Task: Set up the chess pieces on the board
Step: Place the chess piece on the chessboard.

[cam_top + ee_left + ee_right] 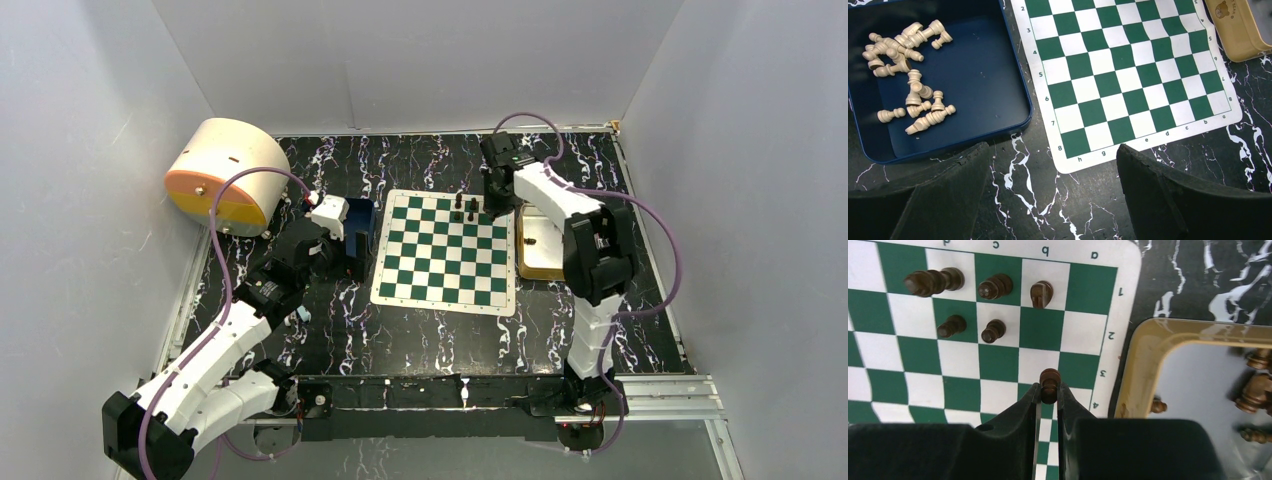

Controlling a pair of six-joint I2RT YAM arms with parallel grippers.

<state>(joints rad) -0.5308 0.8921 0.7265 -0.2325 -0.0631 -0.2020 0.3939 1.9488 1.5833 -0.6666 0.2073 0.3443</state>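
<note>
The green and white board (445, 250) lies in the middle of the table; it also shows in the left wrist view (1128, 75) and the right wrist view (998, 360). Several dark chess pieces (995, 287) stand near its far right corner (466, 208). My right gripper (1049, 389) is shut on a dark brown pawn (1049, 382) above the board near row 3, at the board's far right (497, 195). More dark pieces (1255, 390) lie in the gold tray (1133, 365). My left gripper (1053, 165) is open and empty above the table, near the board's corner.
A blue tray (1018, 100) (358, 240) with several cream pieces (903, 50) sits left of the board. The gold tray (540, 272) sits right of the board. A white and orange cylinder (225, 175) stands at the far left.
</note>
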